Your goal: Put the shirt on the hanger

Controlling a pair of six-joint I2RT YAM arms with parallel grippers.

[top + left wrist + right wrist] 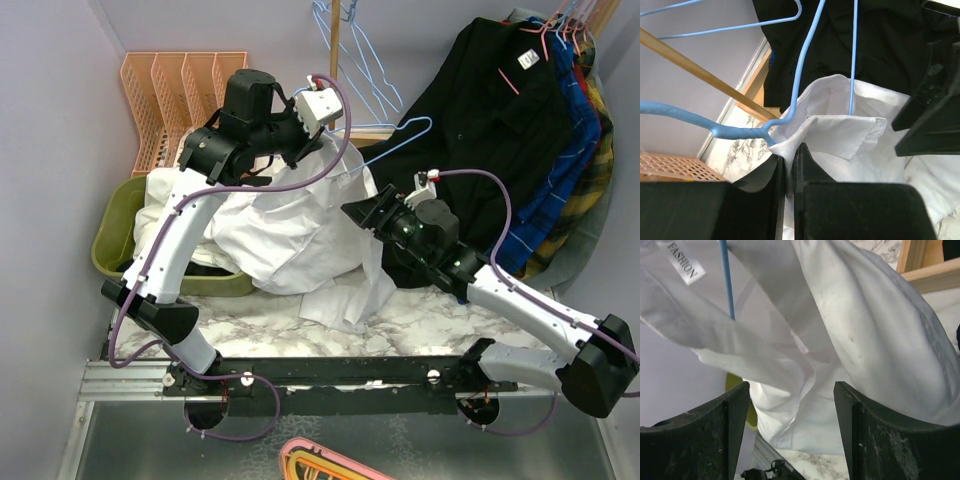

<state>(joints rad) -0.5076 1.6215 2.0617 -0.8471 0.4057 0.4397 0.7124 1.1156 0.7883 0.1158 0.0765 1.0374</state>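
The white shirt (290, 230) hangs bunched between my two arms above the marble table. My left gripper (335, 140) is shut on the edge of the shirt's collar (840, 135), its jaws pinching the fabric right beside the light-blue wire hanger (740, 132). One hanger wire runs down into the neck opening. The hanger (392, 150) sticks out to the right of the shirt. My right gripper (360, 215) is open at the shirt's right side. In the right wrist view the shirt (865, 340) and its neck label (685, 262) hang just beyond the spread fingers (735, 430), with the hanger wire (726, 275) inside.
A black shirt (480, 110) and plaid shirts hang on pink hangers (560, 30) at the back right. Spare blue hangers (340, 40) hang on a wooden pole. An orange rack (180, 90) and a green bin (115, 235) stand at the left. A pink patterned object lies at the bottom.
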